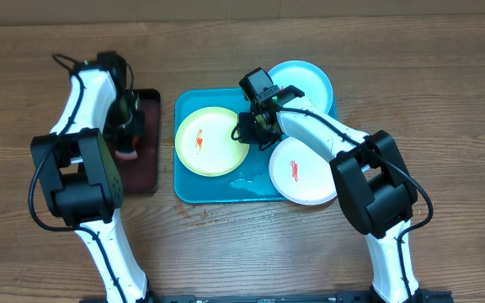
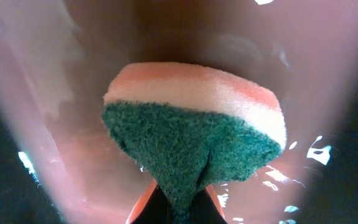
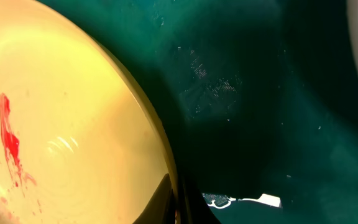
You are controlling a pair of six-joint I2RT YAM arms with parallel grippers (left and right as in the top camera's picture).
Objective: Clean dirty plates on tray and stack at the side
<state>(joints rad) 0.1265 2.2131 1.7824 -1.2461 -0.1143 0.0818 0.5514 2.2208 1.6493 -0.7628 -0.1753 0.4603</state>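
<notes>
Mostly hidden: left tool [image 2: 178,205] pinching sponge [image 2: 191,143]; right tool [image 1: 255,133] at yellow-green plate [image 1: 211,141] rim, grip cannot tell.

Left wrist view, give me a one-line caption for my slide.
Left gripper pinches a green-faced, pink-and-white sponge in front of the glistening dark red tray.

Tray [image 1: 217,189]: flat on the tabletop [image 1: 445,101], turquoise, with wet glints on its front floor.
Yellow-green plate [image 1: 211,141]: flat in the tray's left half, red smear left of its centre.
White plate [image 1: 301,172]: front right corner, lapping over the rim, red smear in its middle.
Cyan plate [image 1: 306,84]: far right corner, I see it overhanging the rim.
</notes>
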